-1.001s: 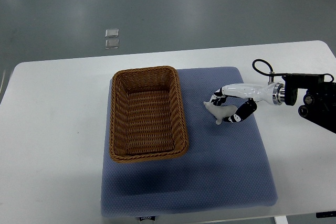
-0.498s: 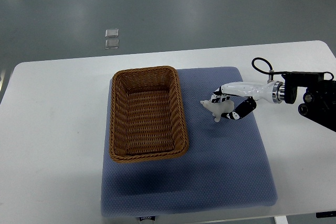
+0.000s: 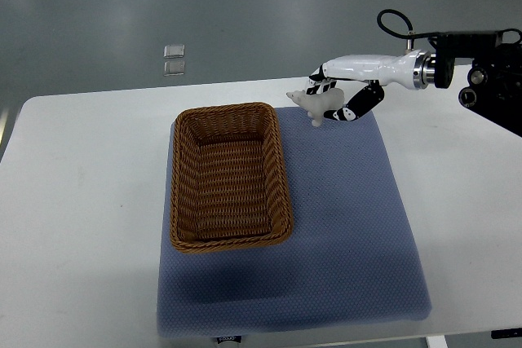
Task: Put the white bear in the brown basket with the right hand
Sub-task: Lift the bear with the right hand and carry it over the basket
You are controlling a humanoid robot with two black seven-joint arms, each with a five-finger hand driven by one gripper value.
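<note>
My right hand [image 3: 330, 99] reaches in from the right edge with its fingers closed around the white bear [image 3: 314, 104]. The bear hangs in the air over the far edge of the blue mat [image 3: 351, 226], its head pointing left. It is just right of and beyond the far right corner of the brown basket [image 3: 230, 175]. The woven basket lies on the left half of the mat, and nothing shows inside it. My left arm does not appear.
The mat lies on a white table [image 3: 81, 201] whose far edge runs just behind the hand. Grey floor lies beyond, with two small clear squares [image 3: 173, 59] on it. A black cable [image 3: 391, 22] loops above my right wrist.
My right hand has lifted the white bear off the mat and carried it up and left, from the mat's middle right to above its far edge.
</note>
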